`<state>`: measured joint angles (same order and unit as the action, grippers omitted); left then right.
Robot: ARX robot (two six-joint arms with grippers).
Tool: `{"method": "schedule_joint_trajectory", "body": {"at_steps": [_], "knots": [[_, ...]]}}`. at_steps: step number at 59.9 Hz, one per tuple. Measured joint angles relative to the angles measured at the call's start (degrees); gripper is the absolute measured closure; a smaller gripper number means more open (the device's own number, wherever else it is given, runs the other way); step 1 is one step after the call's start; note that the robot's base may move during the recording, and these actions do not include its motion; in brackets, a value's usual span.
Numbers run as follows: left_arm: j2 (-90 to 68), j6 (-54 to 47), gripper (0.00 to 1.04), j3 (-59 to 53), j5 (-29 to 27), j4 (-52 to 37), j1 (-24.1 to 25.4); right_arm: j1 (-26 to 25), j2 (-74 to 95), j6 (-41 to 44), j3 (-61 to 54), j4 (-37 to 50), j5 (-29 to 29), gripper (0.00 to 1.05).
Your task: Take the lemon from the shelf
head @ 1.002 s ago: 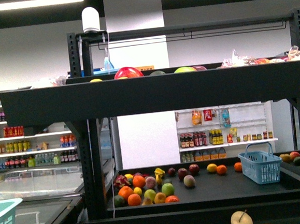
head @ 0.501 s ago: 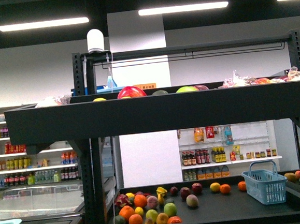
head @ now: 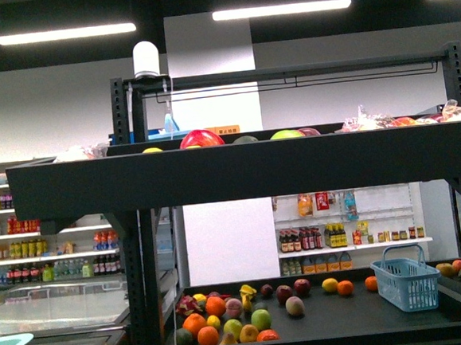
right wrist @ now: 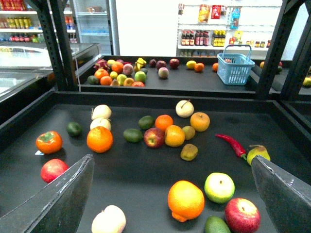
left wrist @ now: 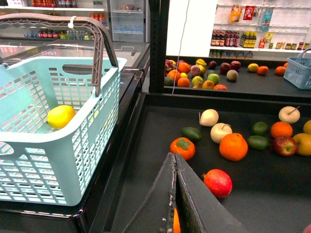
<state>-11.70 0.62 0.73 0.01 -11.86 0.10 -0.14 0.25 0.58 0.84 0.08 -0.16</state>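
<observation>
Lemon (left wrist: 60, 116) sits inside the pale green basket (left wrist: 29, 160), beside the shelf (left wrist: 146, 145) — off the tray. Left gripper (left wrist: 175, 194) has its fingers pressed together above the dark tray, holding nothing, near a persimmon (left wrist: 182, 148) and a red apple (left wrist: 217, 182). Right gripper (right wrist: 175, 194) is spread wide over the fruit — an orange (right wrist: 185, 199) lies between its fingers, untouched. Front view shows neither arm.

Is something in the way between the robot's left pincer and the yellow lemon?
Yes. The lemon lies inside the teal basket, so the basket's holed side wall stands between it and the left pincer. The basket's top is open, with only its grey handle raised over it.
</observation>
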Motion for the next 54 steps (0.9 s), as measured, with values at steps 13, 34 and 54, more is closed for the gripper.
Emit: {"method": "schedule_joint_trajectory", "body": {"at_steps": [13, 34, 54], "knots": [[10.19, -0.02, 1.02, 0.0, -0.02, 11.23, 0.0, 0.0, 0.0, 0.0, 0.0, 0.0, 0.02, 0.07], [11.34, -0.02, 0.83, 0.0, -0.02, 11.76, 0.0, 0.0, 0.0, 0.0, 0.0, 0.0, -0.02, 0.07], [11.34, -0.02, 0.16, 0.0, -0.04, 11.78, 0.0, 0.0, 0.0, 0.0, 0.0, 0.0, -0.02, 0.07]]}}
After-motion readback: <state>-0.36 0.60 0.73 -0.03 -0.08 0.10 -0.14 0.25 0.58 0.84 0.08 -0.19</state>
